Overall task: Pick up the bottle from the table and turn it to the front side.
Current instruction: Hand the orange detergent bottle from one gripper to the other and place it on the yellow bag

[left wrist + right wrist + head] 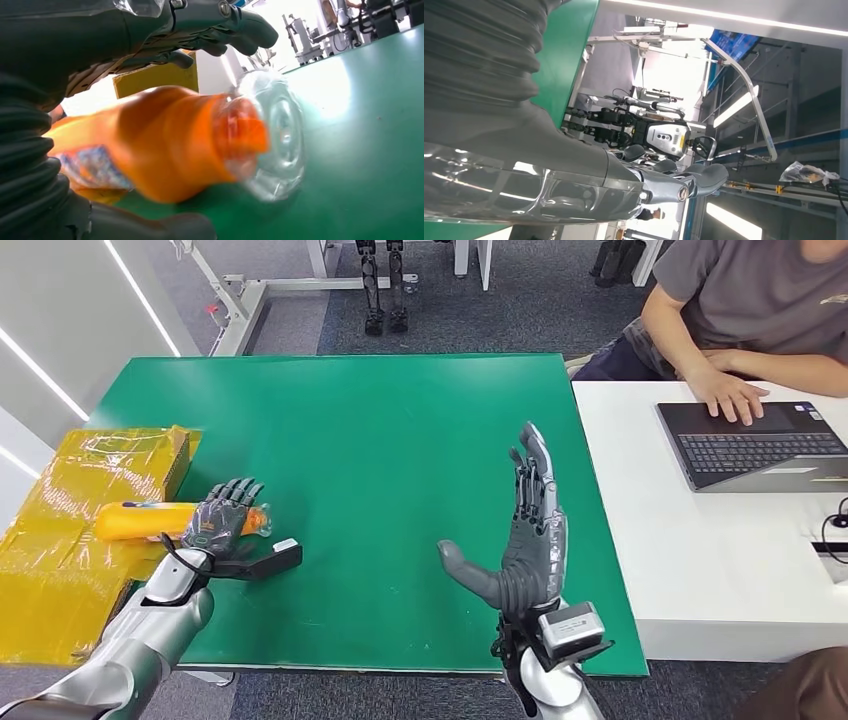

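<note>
Two hands are over the green worktop [400,440]. The left hand [222,520] is on the orange bottle [140,521], which lies on its side at the worktop's left edge, just beside a yellow box [60,530]. Its fingers [235,30] stretch straight over the bottle and the thumb stands apart from them — the hand is open, not gripping, and the bottle seems to rest on the worktop, not lifted yet. The right hand [525,540] stands upright with fingers spread and holds nothing.

To do this step well, I think the left hand should squeeze evenly around the fat middle, lift straight up, then turn slowly — the bottle looks smooth and could slip or roll.
</note>
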Available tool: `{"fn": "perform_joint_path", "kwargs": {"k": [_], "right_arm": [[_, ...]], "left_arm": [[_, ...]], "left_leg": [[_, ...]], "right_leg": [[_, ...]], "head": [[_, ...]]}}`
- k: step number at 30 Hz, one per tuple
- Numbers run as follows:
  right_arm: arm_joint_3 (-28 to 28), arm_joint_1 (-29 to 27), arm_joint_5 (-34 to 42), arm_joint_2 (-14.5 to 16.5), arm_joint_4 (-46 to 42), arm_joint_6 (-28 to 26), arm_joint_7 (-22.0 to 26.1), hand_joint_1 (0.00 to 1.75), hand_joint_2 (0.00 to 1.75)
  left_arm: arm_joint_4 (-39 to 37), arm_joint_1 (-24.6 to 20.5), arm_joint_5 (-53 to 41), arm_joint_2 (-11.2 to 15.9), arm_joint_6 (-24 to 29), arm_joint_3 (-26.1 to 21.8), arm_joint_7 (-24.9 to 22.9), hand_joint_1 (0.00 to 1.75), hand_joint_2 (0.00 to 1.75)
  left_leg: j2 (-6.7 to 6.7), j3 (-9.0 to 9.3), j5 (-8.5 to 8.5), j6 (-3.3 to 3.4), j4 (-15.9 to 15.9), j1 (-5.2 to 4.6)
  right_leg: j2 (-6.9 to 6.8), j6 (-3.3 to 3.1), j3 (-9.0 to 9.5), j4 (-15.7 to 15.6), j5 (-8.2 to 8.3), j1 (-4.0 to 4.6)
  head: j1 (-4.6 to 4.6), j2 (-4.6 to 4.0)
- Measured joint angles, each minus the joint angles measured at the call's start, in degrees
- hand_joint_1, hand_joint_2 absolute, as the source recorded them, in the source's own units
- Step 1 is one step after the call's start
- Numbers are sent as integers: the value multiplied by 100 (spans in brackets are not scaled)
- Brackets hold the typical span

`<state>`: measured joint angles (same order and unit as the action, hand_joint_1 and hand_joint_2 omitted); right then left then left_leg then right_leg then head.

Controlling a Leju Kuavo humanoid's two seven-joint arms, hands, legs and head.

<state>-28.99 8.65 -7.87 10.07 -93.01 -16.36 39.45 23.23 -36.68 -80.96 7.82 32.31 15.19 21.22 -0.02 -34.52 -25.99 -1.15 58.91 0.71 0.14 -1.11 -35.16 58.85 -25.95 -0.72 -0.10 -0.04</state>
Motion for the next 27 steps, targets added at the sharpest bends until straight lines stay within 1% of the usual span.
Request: {"fn": "perform_joint_path", "kwargs": {"k": [7,12,17,19,22,24,27], "right_arm": [[34,-45,-19,10,8,-113,0,0,175],[46,-110,2,10,10,-204,10,0,175],[53,-165,18,7,12,-247,28,0,175],[53,-189,30,3,12,-302,40,0,175],[54,-247,48,-4,12,-403,48,0,175],[55,-286,50,-8,10,-448,50,0,175],[55,-312,43,-11,10,-490,50,0,175]], "left_arm": [[111,332,851,11,585,-380,485,0,175],[456,741,1231,83,774,-645,747,0,175],[1138,1291,1523,129,779,-1038,1087,0,175],[1485,1502,1755,111,779,-1231,1354,0,175],[2187,1835,2535,23,779,-1499,1745,0,175],[2753,2042,3181,-28,779,-1548,1835,0,175],[3596,2281,4084,-83,778,-1493,1861,0,175]], "left_leg": [[2,-1,-2,-1,0,0],[5,-1,-3,-1,-2,0],[9,-1,-3,-2,-2,0],[8,-1,-3,-2,-2,0],[9,-1,-4,-2,-2,0],[8,-2,-4,-1,-1,0],[6,-4,-4,-1,-1,0]], "right_leg": [[4,0,-2,0,-1,0],[7,0,-3,0,-2,0],[10,0,-7,0,-3,0],[10,0,-7,0,-3,0],[10,1,-8,0,-3,0],[10,1,-8,-1,-3,0],[8,2,-9,-2,-4,0]], "head": [[1,0],[0,-1],[0,0],[0,0],[1,0],[0,0],[1,-1]]}}
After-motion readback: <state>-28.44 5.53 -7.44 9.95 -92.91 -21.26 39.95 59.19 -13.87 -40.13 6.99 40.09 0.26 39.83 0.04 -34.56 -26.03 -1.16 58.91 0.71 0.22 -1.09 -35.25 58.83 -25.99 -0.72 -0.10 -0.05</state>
